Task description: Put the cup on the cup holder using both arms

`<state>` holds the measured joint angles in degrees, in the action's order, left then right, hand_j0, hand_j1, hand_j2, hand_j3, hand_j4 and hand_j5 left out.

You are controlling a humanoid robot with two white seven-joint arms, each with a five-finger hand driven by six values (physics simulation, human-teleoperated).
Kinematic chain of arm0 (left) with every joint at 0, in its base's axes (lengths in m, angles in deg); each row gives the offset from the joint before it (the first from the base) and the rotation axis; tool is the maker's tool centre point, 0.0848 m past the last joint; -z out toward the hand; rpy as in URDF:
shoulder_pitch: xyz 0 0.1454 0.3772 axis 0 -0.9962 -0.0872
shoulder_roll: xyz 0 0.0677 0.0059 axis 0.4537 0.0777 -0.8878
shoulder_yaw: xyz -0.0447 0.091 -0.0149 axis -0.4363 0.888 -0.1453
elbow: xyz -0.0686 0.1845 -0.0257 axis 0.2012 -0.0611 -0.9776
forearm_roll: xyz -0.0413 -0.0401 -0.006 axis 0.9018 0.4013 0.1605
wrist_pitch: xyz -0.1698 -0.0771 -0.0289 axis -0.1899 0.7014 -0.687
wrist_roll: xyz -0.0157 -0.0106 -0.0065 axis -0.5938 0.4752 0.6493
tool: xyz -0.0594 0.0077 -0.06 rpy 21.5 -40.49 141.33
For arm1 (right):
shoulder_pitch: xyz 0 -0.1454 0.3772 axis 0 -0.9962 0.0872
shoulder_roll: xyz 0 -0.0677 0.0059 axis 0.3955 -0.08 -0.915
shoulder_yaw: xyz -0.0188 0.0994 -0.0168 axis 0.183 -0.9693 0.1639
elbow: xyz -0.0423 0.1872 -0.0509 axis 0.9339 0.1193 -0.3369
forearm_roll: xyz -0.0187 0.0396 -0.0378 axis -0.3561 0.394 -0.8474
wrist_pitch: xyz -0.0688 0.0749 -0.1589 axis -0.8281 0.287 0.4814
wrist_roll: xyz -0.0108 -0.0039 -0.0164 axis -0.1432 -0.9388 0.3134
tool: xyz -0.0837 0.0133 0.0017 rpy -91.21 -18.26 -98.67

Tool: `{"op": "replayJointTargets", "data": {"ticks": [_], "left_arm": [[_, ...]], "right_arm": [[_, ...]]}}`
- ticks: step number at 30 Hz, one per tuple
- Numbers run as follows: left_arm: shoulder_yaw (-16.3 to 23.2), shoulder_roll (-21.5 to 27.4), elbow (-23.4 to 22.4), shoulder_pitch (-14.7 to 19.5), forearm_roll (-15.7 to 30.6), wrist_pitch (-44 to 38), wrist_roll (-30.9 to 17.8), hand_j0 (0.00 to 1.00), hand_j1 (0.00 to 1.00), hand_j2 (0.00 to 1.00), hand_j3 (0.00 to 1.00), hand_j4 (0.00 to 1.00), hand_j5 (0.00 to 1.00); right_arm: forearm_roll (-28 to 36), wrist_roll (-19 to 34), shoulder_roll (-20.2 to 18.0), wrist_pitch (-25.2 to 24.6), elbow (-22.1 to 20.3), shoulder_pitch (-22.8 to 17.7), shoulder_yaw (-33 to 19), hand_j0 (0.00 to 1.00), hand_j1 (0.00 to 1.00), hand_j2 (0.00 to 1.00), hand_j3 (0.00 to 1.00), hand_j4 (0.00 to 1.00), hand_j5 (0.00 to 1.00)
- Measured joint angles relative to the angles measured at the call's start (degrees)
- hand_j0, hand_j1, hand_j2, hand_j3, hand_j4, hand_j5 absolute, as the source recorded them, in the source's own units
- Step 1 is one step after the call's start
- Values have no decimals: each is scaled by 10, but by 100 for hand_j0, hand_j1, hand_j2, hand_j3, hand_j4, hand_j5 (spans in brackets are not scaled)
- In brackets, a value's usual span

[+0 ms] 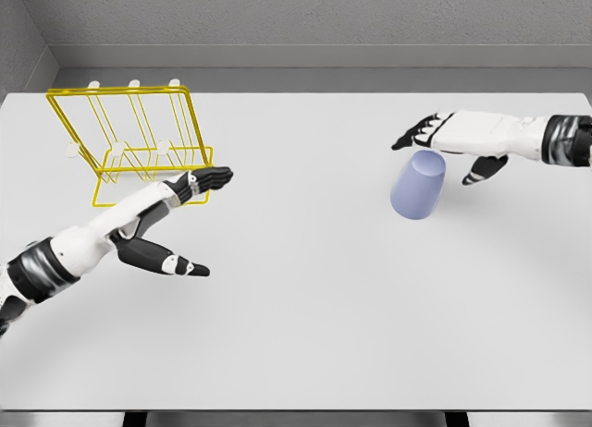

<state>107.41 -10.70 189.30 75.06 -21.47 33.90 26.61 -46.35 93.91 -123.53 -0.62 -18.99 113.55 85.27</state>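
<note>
While my right hand (442,140) hovers just above and behind the cup (418,185), its fingers are spread and loose, gripping nothing; the dark fingertips point toward the middle of the table (305,298) and my thumb hangs down just to the right of the cup's base. Whether my palm touches the cup I cannot tell. That cup is pale lavender-blue and stands upside down on the white table, right of centre, its wider mouth on the surface and its narrower bottom uppermost, leaning a little.

My left hand (176,214) reaches in from the lower left with the fingers stretched out flat and released, holding nothing. Its fingertips lie close beside the front right corner of the cup holder (129,140), and my thumb juts out apart from them, toward the near edge of the table.

That holder is a yellow wire rack with small white knobs on its prongs, sitting at the far left of the table, well apart from the cup. A grey wall (314,20) runs behind the table
</note>
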Motion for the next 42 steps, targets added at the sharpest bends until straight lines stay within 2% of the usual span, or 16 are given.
{"op": "replayJointTargets", "data": {"ticks": [8,16,19,24,28,35,42], "left_arm": [[24,-34,-22,0,21,-57,0,100,100,100,100,100,100],[31,-45,-34,-4,69,-94,0,100,100,100,100,100,100],[30,-46,-43,-4,81,-102,0,100,100,100,100,100,100],[30,-45,-59,-7,90,-105,0,100,100,100,100,100,100],[29,-46,-69,-6,91,-106,0,100,100,100,100,100,100],[30,-47,-78,-7,90,-106,0,100,100,100,100,100,100],[30,-47,-84,-7,90,-106,0,100,100,100,100,100,100]], "right_arm": [[-16,0,13,0,3,3,12,100,100,100,100,100,100],[-18,0,14,0,-11,4,13,97,97,97,97,97,97],[-18,1,14,0,-17,4,13,91,91,91,91,91,91],[-19,1,14,0,-19,3,13,90,90,90,90,90,90],[-17,5,13,-1,-19,4,15,79,79,79,79,79,79],[-16,15,12,-3,-19,4,16,78,78,78,78,78,78],[-16,18,13,0,-19,5,15,68,68,68,68,68,68]]}}
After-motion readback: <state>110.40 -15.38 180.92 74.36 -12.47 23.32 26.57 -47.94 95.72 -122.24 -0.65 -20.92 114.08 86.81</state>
